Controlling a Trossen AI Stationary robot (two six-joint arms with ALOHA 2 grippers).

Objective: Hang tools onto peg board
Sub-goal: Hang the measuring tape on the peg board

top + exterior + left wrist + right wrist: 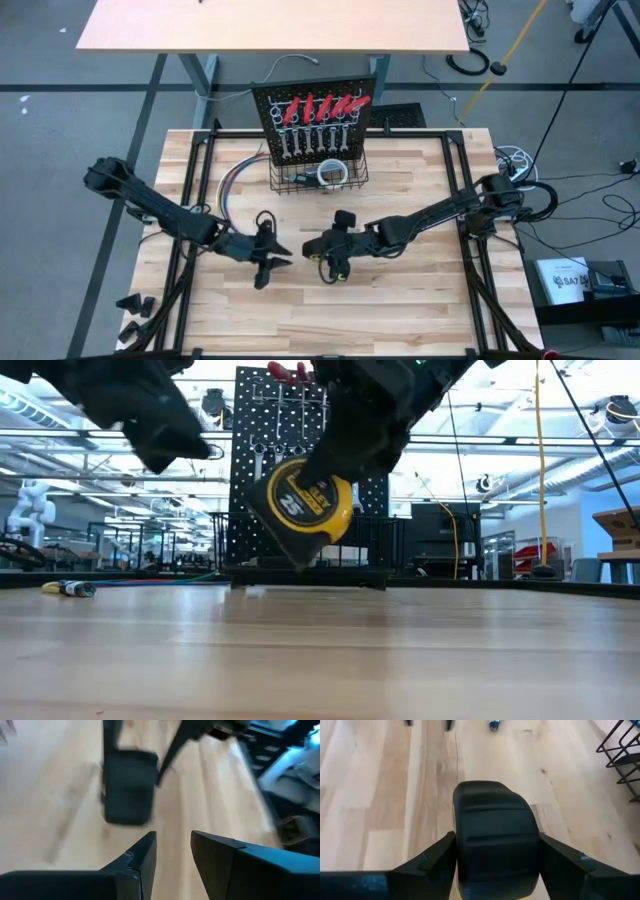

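Observation:
The yellow and black tape measure (300, 505) hangs above the middle of the table, with my right gripper (325, 252) shut on it. Just to its left, my left gripper (272, 257) stands open over bare wood with nothing between its fingers (145, 857). The peg board (315, 110) stands upright at the table's far edge. Red-handled tools (325, 104) and silver wrenches (312, 140) hang on it. A white tape roll (333, 172) lies in the wire basket (290, 180) at its base. My right gripper pinches the tape measure's case by two opposite sides (459, 855) between its two fingers. The case's rounded black edge (492, 815) points ahead. The fingers slant down from the table's right side. The tape measure is tilted and lifted clear of the table.
A bundle of coloured wires (235, 180) lies left of the basket. Small black pieces (135, 305) sit off the table's near left corner. Black frame rails (190, 200) run along both sides of the tabletop. Bare wood (400, 310) spreads over the near half.

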